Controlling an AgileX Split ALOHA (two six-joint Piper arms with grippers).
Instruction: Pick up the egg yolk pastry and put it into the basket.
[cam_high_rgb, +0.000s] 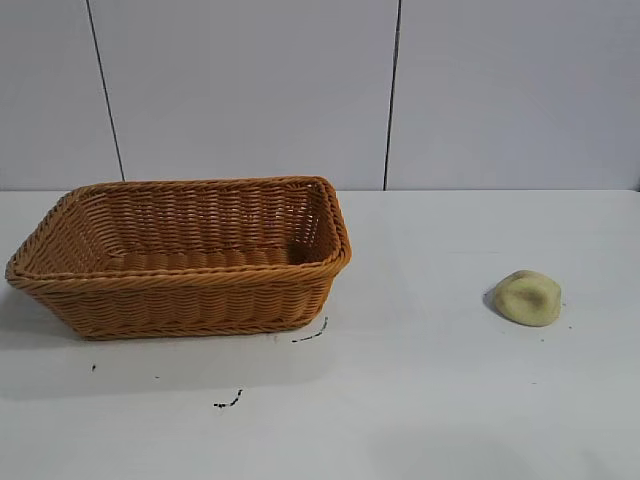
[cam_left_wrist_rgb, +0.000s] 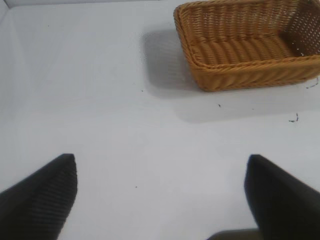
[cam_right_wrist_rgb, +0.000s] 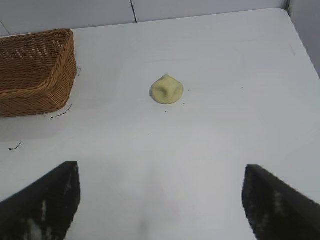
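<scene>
The egg yolk pastry (cam_high_rgb: 527, 297) (cam_right_wrist_rgb: 167, 90) is a small pale yellow lump lying on the white table at the right, well apart from the basket. The orange-brown wicker basket (cam_high_rgb: 180, 281) (cam_left_wrist_rgb: 247, 75) (cam_right_wrist_rgb: 30, 97) stands at the left with nothing visible inside. My right gripper (cam_right_wrist_rgb: 161, 172) hangs open over bare table, some way short of the pastry, with nothing between its fingers. Open too, my left gripper (cam_left_wrist_rgb: 161, 162) is above bare table off to one side of the basket. Neither arm shows in the exterior view.
A few small black marks (cam_high_rgb: 310, 336) dot the white table (cam_high_rgb: 420, 400) in front of the basket. A pale panelled wall (cam_high_rgb: 250, 90) closes off the back. The table's far edge and corner (cam_right_wrist_rgb: 287, 12) appear in the right wrist view.
</scene>
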